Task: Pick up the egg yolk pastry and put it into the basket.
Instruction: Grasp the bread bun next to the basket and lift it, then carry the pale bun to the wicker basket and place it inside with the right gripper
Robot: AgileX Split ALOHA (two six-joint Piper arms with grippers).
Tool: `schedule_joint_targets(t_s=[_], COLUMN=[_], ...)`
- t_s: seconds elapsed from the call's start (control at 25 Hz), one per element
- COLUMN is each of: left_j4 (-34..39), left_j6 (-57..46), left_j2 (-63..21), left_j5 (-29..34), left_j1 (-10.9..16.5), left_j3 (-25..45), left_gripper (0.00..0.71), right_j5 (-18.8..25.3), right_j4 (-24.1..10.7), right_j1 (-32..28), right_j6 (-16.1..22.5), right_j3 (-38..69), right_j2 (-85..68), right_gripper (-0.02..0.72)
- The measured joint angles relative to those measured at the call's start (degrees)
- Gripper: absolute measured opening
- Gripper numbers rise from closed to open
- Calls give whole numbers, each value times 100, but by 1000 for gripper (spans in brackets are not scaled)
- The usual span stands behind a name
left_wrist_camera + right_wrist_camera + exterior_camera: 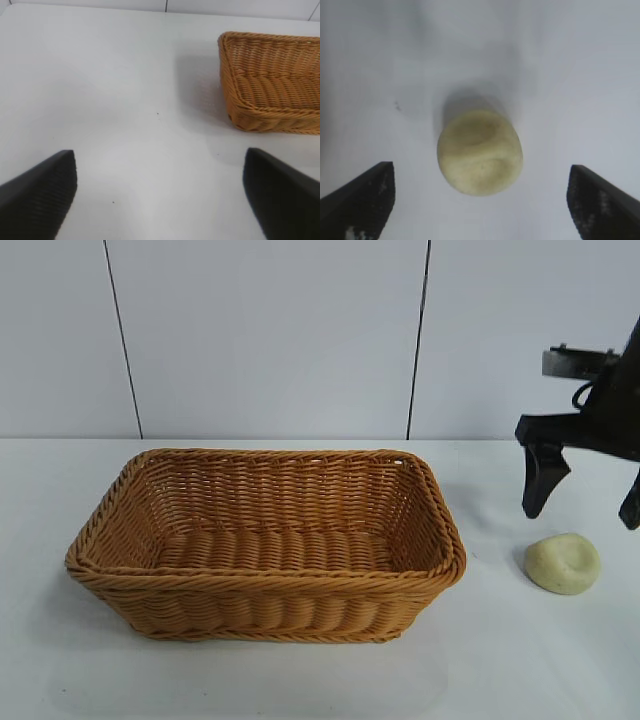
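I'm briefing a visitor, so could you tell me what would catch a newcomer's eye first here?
The big orange-brown wicker basket at the middle of the white table. To its right lies the small pale egg yolk pastry, with the right gripper hanging just above it, jaws open.

The right gripper is matte black, with two tapering, wedge-shaped fingers hanging from a blocky black bracket. A grey metal plate and a looped black cable sit above it. Seen close, its finger pads carry a fine ribbed texture with pale scuffs. The left gripper has matching black, finely ribbed fingers.
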Motion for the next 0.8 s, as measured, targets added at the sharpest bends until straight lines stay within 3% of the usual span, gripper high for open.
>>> schedule_joint_targets(t_s=[0.08, 0.12, 0.32, 0.4, 0.6, 0.8], left_j4=[0, 0, 0, 0, 0, 0], left_j6=[0, 0, 0, 0, 0, 0], left_j2=[0, 0, 0, 0, 0, 0], left_j5=[0, 0, 0, 0, 0, 0], left_j1=[0, 0, 0, 0, 0, 0], left_j3=[0, 0, 0, 0, 0, 0], left_gripper=[695, 695, 695, 695, 695, 695], right_j5=[-55, -55, -44, -11, 176, 850], right_j4=[4, 4, 49, 49, 49, 44], right_j1=[0, 0, 0, 0, 0, 0], right_j6=[0, 0, 0, -5, -41, -46], right_j3=[0, -3, -7, -7, -57, -678], right_j2=[-6, -6, -6, -14, -335, -949], right_gripper=[627, 585, 261, 197, 163, 159])
